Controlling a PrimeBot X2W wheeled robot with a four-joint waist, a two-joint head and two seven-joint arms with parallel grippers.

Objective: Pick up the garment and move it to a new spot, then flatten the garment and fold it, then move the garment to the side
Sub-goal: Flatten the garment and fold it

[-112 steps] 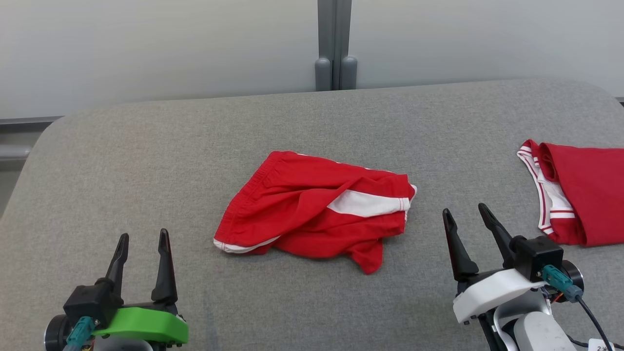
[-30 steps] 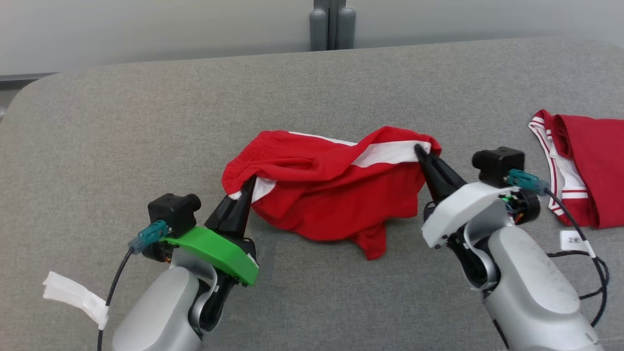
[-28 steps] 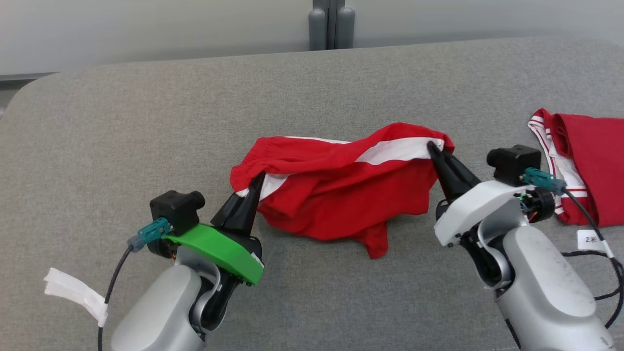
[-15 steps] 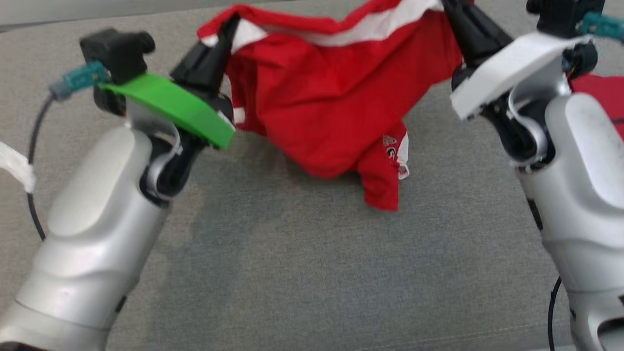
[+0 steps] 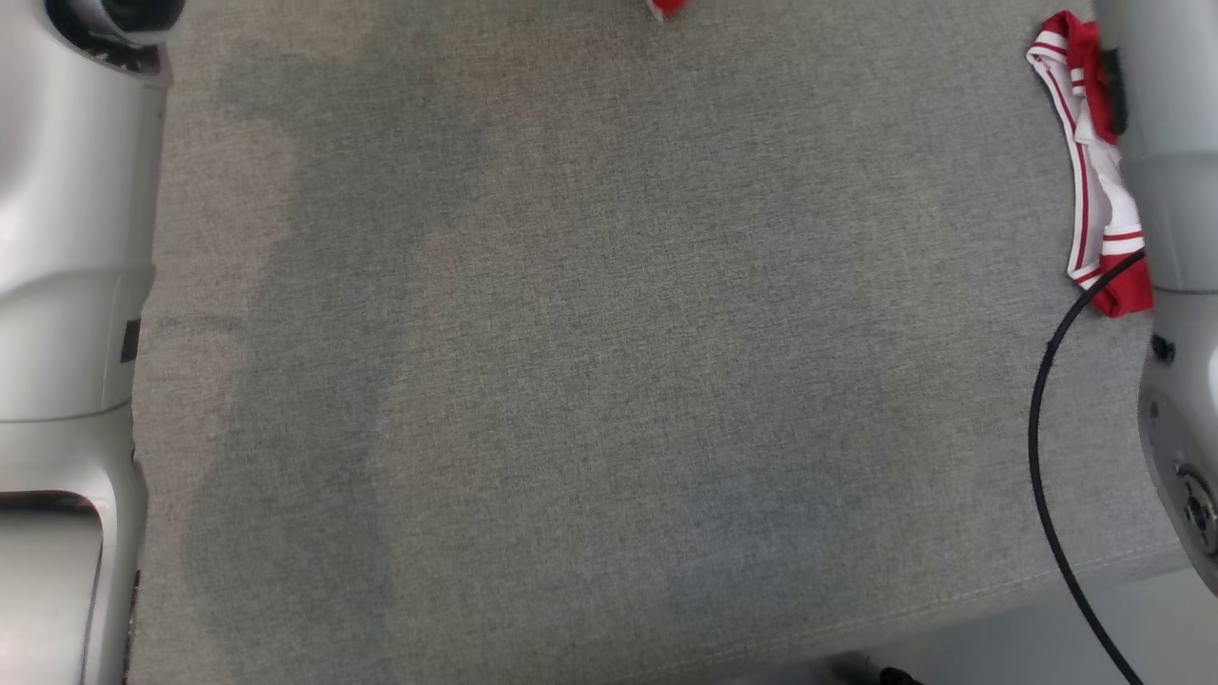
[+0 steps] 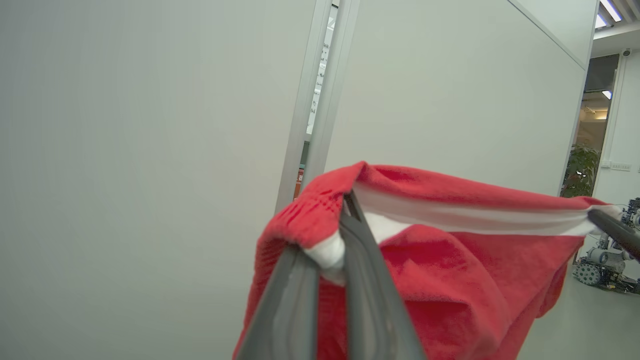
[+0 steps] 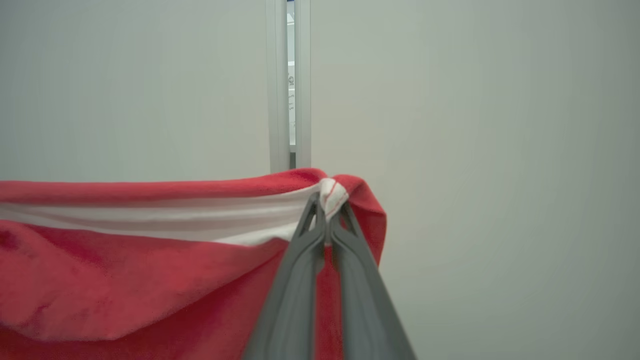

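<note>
Okay, the garment (image 6: 450, 280) is now hanging in the air, lifted off the grey padded surface (image 5: 609, 381) where it was lying crumpled seconds ago. Its lowest tip (image 5: 666, 8) is poking into the top of the head view. The left gripper (image 6: 327, 245) is clamping tight on one white-trimmed corner and the right gripper (image 7: 327, 215) is pinching the other, with the hem stretching taut between them. Pick-up is looking done; relocating is coming next. The middle and near edge are offering open room. A second red garment (image 5: 1085, 171) is lying at the right edge with a cable (image 5: 1042, 428) beside it, so I'm advising staying clear there.
</note>
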